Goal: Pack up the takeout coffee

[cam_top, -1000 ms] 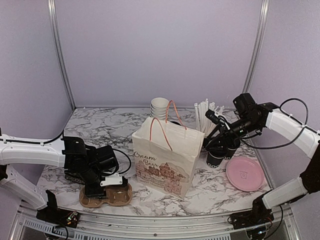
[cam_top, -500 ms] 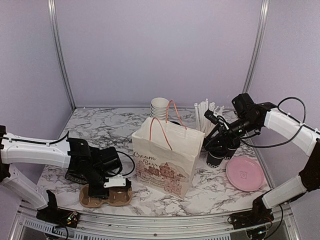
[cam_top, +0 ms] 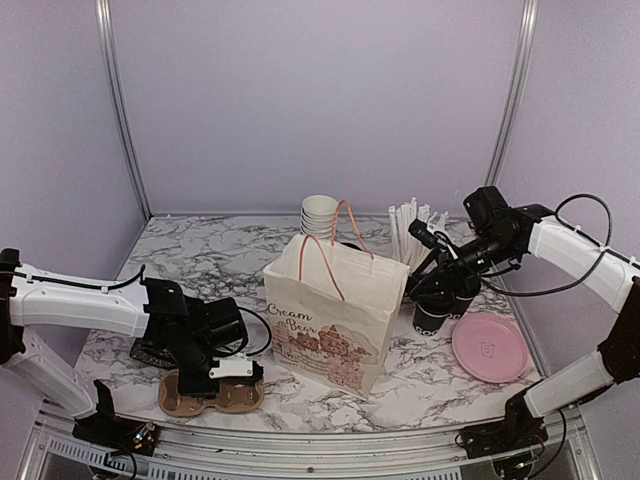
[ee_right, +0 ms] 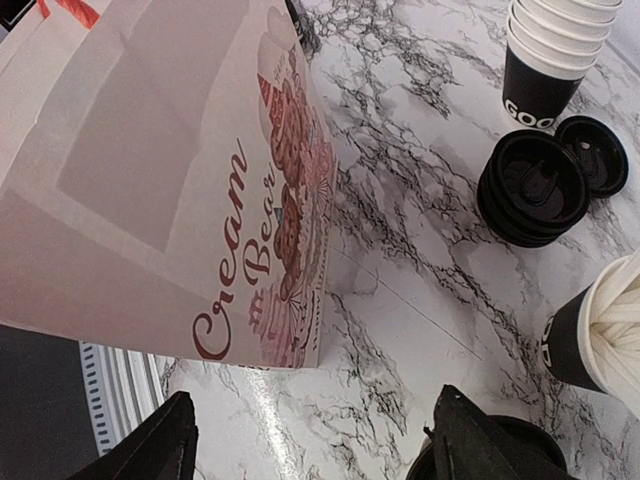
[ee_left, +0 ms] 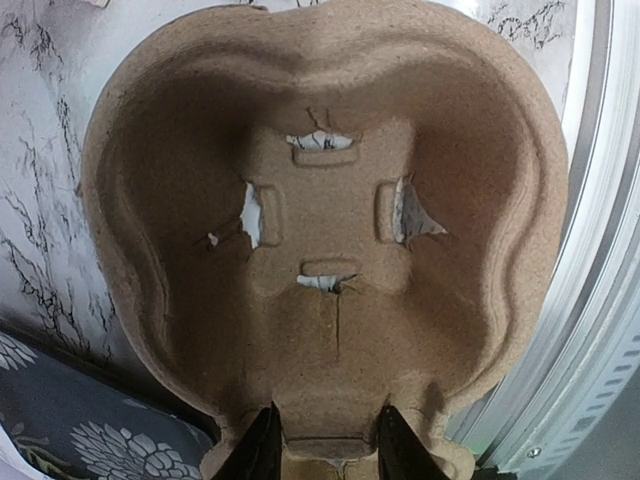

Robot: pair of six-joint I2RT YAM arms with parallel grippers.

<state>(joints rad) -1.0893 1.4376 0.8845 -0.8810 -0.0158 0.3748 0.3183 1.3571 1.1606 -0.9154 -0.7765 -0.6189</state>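
left tool [ee_left: 322, 445] narrow; right tool [ee_right: 315, 425] wide

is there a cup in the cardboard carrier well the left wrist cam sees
No, that well of the cardboard carrier is bare, with the marble table showing through its slits.

So the paper bag [cam_top: 335, 320] sits in the middle of the counter [cam_top: 220, 260], handles up. The left gripper [cam_top: 215, 378] is down on the brown cup carrier [cam_top: 240, 398] up front. The right gripper [cam_top: 440, 285] hovers over the black coffee cups [cam_top: 430, 318], next to a pink plate [cam_top: 490, 348].
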